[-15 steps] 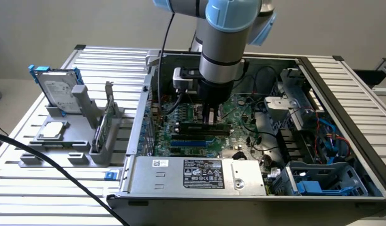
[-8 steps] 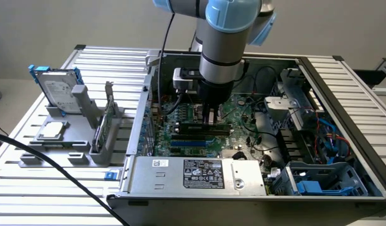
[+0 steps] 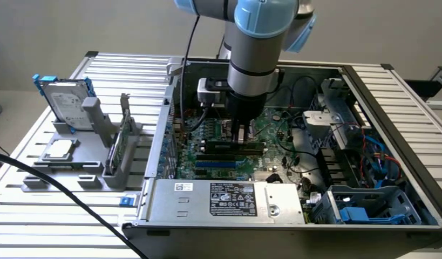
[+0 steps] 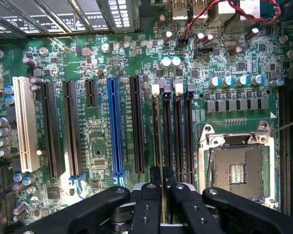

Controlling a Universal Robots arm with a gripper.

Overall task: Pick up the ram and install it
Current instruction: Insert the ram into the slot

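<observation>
My gripper (image 3: 240, 136) reaches down inside the open computer case, over the green motherboard (image 3: 278, 129). It is shut on the ram (image 3: 235, 147), a long dark stick with black chips. The stick lies level just above the board, beside the black and blue slots (image 3: 221, 162). In the wrist view the black fingertips (image 4: 155, 176) are pinched close together at my gripper (image 4: 162, 171). They stand in line with the row of black memory slots (image 4: 178, 131), next to the open processor socket (image 4: 237, 170). From there the ram is edge-on and hard to tell apart from the slots.
The case walls (image 3: 174, 108), a silver power supply (image 3: 228, 199) and cable bundles (image 3: 365, 151) hem in the board. In the exterior view's left, a grey holder (image 3: 76, 172) carries a silver hard drive (image 3: 66, 102), a square processor chip (image 3: 59, 150) and a green board on edge (image 3: 119, 145).
</observation>
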